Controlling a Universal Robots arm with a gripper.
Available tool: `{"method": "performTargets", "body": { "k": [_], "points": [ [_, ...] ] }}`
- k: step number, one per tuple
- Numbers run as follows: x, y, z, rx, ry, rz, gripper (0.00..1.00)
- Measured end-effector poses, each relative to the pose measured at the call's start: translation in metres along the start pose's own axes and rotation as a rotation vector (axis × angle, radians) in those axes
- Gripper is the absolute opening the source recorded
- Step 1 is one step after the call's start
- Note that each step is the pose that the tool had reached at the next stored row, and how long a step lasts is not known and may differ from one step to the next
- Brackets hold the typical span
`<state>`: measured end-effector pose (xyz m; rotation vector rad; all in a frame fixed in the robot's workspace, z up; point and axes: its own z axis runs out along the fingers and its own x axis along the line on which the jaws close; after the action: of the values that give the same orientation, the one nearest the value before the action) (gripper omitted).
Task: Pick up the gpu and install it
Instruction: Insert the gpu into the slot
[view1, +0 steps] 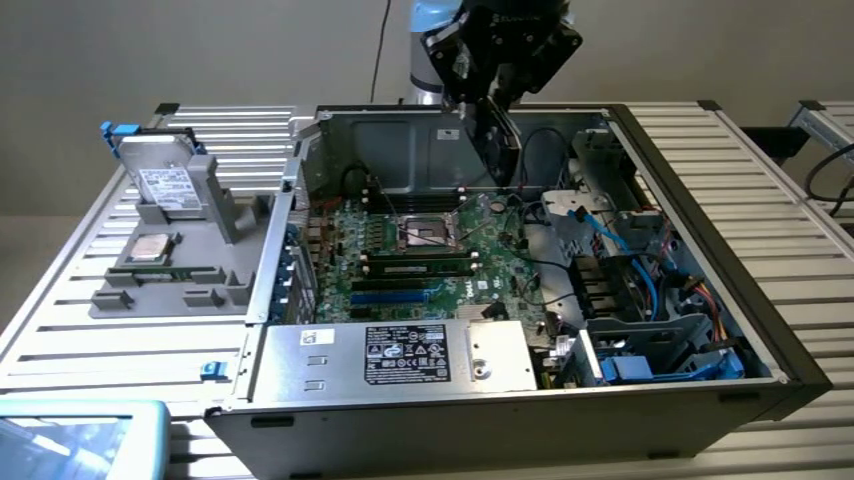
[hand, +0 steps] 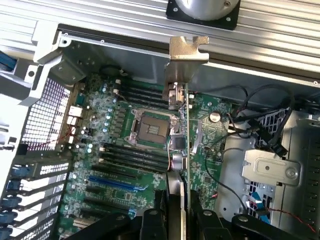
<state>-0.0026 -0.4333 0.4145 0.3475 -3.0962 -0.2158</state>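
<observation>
Above the far part of the open computer case (view1: 747, 300), the gripper (view1: 491, 95) holds the gpu (view1: 491, 140) on edge, hanging clear of the motherboard (view1: 427, 250). In the wrist view we see the fingers (hand: 150, 222) partly closed, one on each face of the card. They clamp it near one end, with the silver end bracket (hand: 187, 50) at the other.

We judge the step in hand to be bringing the card to its slot. To do it well, we keep the card upright and high enough to pass over the CPU socket (hand: 150, 127) and the memory sticks (view1: 420, 265). We also keep it off the loose cables (view1: 627, 240) on the exterior view's right. The blue expansion slot (hand: 112, 181) lies nearer and towards the exterior view's left. The card's long edge appears to cross that slot's line, so lining the two up matters more than speed.
</observation>
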Motion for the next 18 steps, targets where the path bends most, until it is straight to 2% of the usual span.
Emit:
{"method": "performTargets", "body": {
  "k": [11,18],
  "points": [
    [0.0000,0.0000,0.0002,-0.0018,0.0269,-0.199,0.29],
    [0.0000,0.0000,0.0002,-0.0008,0.0433,-0.325,0.29]
  ]
}}
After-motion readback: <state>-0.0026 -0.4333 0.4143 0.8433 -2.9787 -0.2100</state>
